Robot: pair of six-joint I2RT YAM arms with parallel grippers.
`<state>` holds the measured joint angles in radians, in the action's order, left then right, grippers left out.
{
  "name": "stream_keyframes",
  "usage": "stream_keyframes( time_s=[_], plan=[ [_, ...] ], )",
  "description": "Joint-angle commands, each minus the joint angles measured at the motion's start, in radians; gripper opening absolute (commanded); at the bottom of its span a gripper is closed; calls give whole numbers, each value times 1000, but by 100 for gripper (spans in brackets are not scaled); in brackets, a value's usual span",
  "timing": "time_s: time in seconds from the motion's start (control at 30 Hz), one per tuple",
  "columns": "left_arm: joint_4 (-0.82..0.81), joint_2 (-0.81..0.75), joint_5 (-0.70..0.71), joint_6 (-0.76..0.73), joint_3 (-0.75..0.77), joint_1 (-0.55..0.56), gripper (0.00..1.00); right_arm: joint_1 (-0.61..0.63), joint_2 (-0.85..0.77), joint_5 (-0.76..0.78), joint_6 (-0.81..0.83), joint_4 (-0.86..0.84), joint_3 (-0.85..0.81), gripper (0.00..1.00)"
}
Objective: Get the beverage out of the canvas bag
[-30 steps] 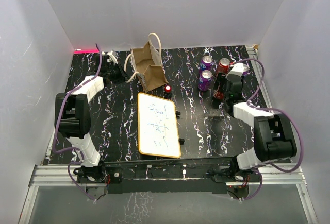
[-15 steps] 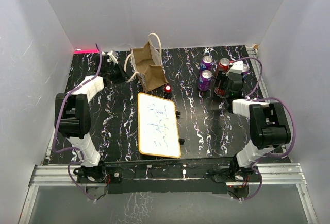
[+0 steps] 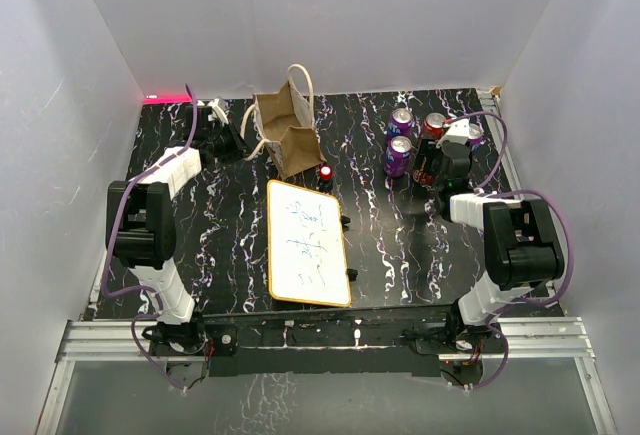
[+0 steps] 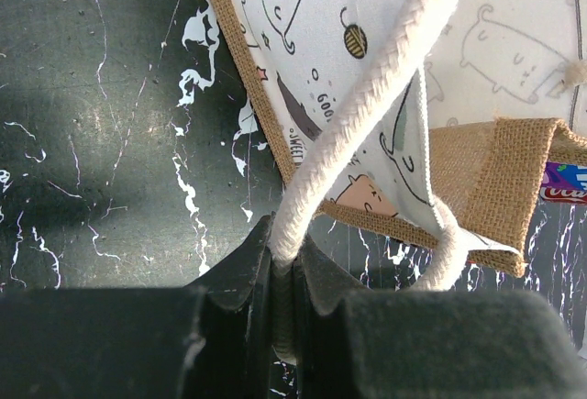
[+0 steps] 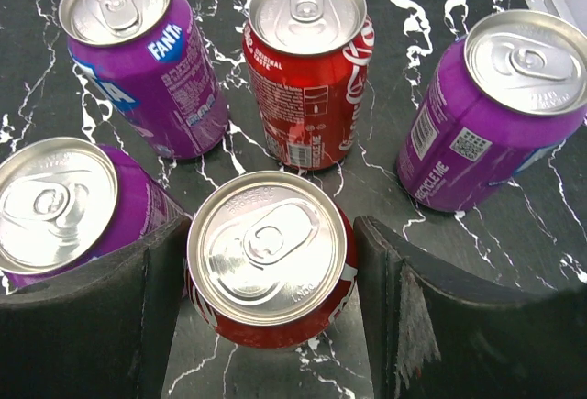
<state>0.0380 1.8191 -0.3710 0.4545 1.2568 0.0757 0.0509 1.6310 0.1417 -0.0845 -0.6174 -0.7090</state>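
Note:
The canvas bag point(image 3: 285, 133) stands at the back middle of the table, tan cloth with cream rope handles point(image 3: 303, 83). My left gripper point(image 3: 237, 143) is shut on one rope handle point(image 4: 367, 96) at the bag's left side; the printed lining and burlap edge point(image 4: 500, 170) fill the left wrist view. A red can point(image 5: 271, 257) stands between the fingers of my right gripper point(image 5: 272, 261), with a gap on its right side. Around it stand a red can point(image 5: 310, 60) and three purple cans point(image 5: 147, 60). A small dark object with a red top point(image 3: 325, 172) sits just in front of the bag.
A whiteboard point(image 3: 308, 243) with a yellow rim lies in the middle, with small black items point(image 3: 352, 274) at its right edge. The can group point(image 3: 402, 121) fills the back right. A pink strip point(image 3: 168, 98) lies at the back left corner. White walls enclose three sides.
My right gripper has moved away from me toward the back with the red can, which now stands among the other cans. The left arm and the bag have not moved.

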Motion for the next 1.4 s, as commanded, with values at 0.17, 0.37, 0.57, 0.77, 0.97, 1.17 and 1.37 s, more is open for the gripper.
stream_keyframes(
  time_s=[0.17, 0.37, 0.57, 0.77, 0.97, 1.17, 1.37],
  plan=[
    [18, -36, 13, -27, 21, 12, 8, -3, -114, 8, 5, -47, -10, 86],
    [29, -36, 47, -47, 17, 26, 18, 4, -218, 9, -114, 197, -46, 94],
    [18, -56, 81, -62, 2, 38, 38, 163, -416, 30, -226, 442, 38, 98],
    [58, -70, 104, -83, 40, 40, 64, 402, -576, 66, -313, 661, 111, 98],
    [115, -101, 97, -70, 120, 39, 89, 461, -477, -136, -311, 861, 20, 98],
    [177, -187, 167, -75, 137, 39, 97, 486, -423, -136, -266, 896, -97, 98],
    [305, -264, 242, -119, 211, 39, 97, 486, -438, -108, -203, 973, -267, 98]
  ],
)
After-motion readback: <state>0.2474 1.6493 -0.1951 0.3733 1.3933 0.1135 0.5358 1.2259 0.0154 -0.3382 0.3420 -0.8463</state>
